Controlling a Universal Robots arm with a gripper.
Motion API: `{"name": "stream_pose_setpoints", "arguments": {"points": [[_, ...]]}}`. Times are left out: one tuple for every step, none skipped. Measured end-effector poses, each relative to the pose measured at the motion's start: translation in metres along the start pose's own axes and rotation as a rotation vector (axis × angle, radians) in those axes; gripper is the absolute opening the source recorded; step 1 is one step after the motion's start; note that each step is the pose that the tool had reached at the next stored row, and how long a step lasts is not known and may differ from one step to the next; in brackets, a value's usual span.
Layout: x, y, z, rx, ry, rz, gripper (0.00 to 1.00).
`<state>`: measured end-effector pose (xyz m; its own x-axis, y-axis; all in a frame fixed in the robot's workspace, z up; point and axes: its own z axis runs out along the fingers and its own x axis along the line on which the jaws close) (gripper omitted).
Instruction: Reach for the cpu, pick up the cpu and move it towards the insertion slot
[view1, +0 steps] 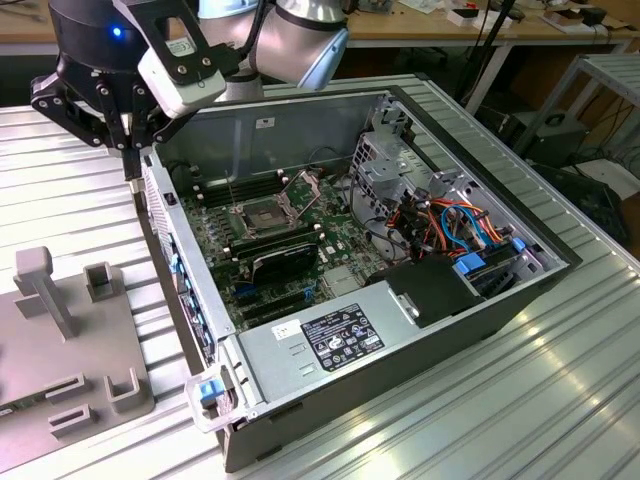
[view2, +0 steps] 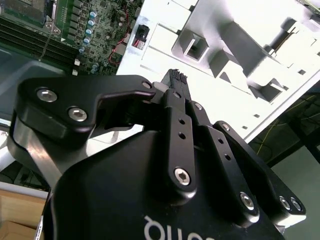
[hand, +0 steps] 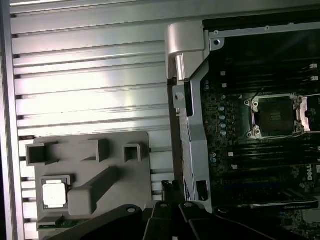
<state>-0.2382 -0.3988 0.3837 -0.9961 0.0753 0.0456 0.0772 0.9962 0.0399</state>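
Silvery cpu (hand: 54, 194) seated in grey fixture (hand: 60, 167) pocket, insertion slot (hand: 275, 116) empty, tool (view2: 175, 79) closed on nothing

Exterior camera plus two on the wrist, all aimed down.
Exterior view: oblique, mid-range, over the open computer case (view1: 400, 330) on the desk (view1: 560, 400). First wrist view: straight down, high. Second wrist view: close behind the hand (view2: 176, 78). All share the grey fixture (hand: 90, 170) and motherboard (hand: 260, 155).

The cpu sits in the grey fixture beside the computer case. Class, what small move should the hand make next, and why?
Probably slide the hand across the grey fixture, away from the computer case, until it is over the cpu. In the first wrist view the hand hangs at the fixture's edge, apart from the cpu, which lies untouched.
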Motion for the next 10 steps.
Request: {"name": "stream_pose_setpoints", "arguments": {"points": [[0.0006,-0.0001,0.0001,0.0000,0.0001,0.000,0.11],[0.0014,-0.0001,0.0002,0.0000,0.0004,0.000,0.11],[0.0028,-0.0002,0.0003,0.0000,0.0007,0.000,0.11],[0.0038,-0.0003,0.0004,0.0001,0.0011,0.000,0.11],[0.0046,-0.0004,0.0005,0.0001,0.0013,0.000,0.11],[0.0051,-0.0004,0.0006,0.0001,0.0015,0.000,0.11],[0.0058,-0.0005,0.0007,0.0002,0.0019,0.000,0.11],[0.0065,-0.0005,0.0008,0.0002,0.0020,0.000,0.11],[0.0072,-0.0006,0.0009,0.0002,0.0024,0.000,0.11],[0.0078,-0.0006,0.0010,0.0002,0.0026,0.000,0.11]]}}
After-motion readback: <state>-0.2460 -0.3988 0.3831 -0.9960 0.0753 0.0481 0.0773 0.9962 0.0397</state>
